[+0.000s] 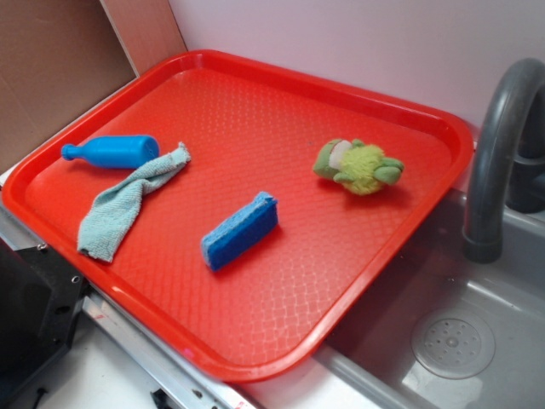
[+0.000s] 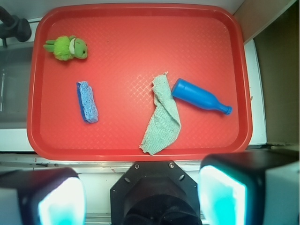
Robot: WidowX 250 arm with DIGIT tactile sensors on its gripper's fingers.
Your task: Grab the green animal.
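On the red tray (image 1: 255, 341), going left to right in the exterior view: a blue bottle (image 1: 112, 151) lies on its side near the left corner, its base touching a crumpled pale teal cloth (image 1: 123, 204). A blue sponge (image 1: 240, 230) lies near the middle. The green animal (image 1: 358, 165) rests well apart from these, near the tray's right edge beside the grey sink (image 1: 460, 341) and faucet (image 1: 502, 128). In the wrist view the fingers (image 2: 61, 201) stand spread apart, grasping nothing, though blurred at the frame's bottom.
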